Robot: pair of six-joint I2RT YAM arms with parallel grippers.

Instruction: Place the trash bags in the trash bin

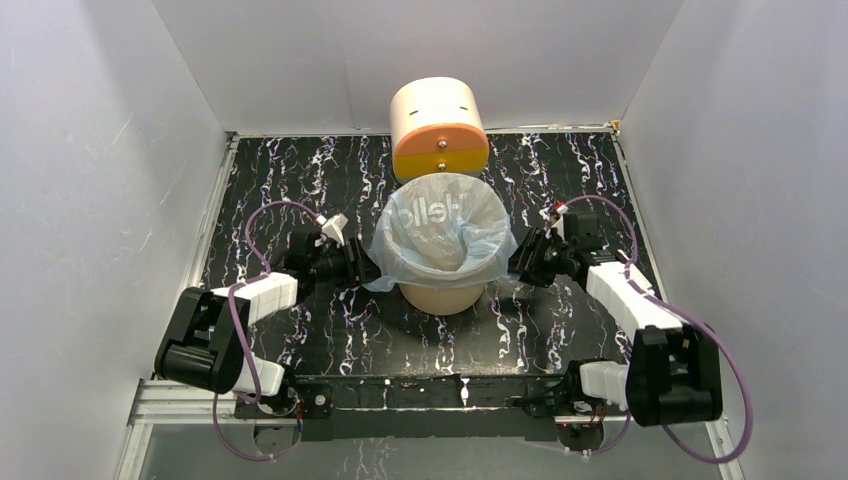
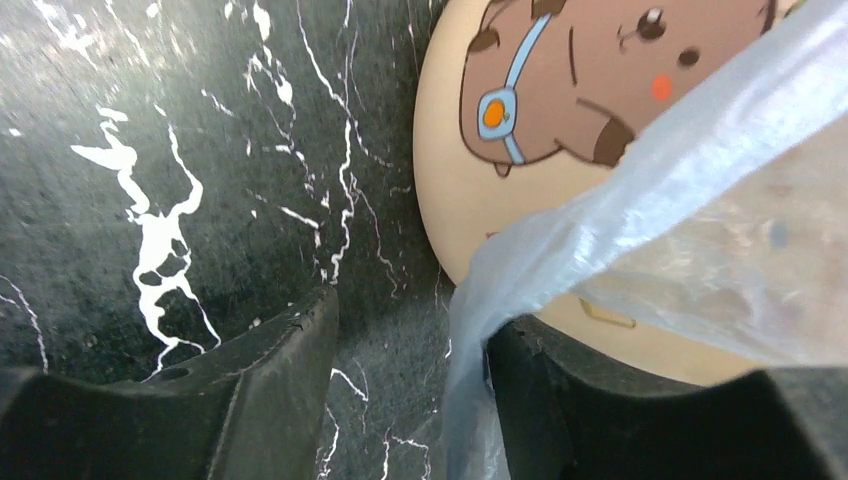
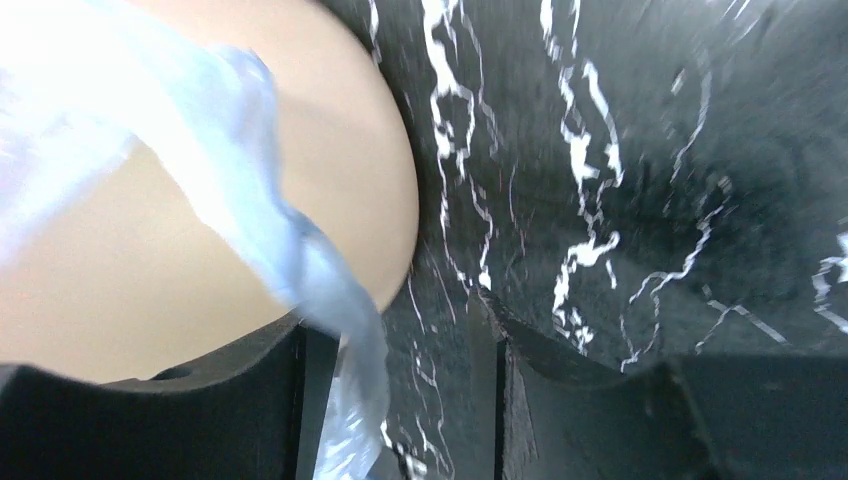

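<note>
The trash bag lines the trash bin, hem over its mouth. My left gripper and right gripper flank the bin, jaws half-wide around loose film, ready, I judge, to tug the hem down.

The trash bin stands at the middle of the table, slightly nearer the far edge. The trash bag sits inside it, its mouth folded out over the rim and hanging down the outside on both sides. Directly behind the bin, at the far edge, stands a cylinder. The left gripper lies just left of the bin and the right gripper just right, each with hanging film between its fingers.
</note>
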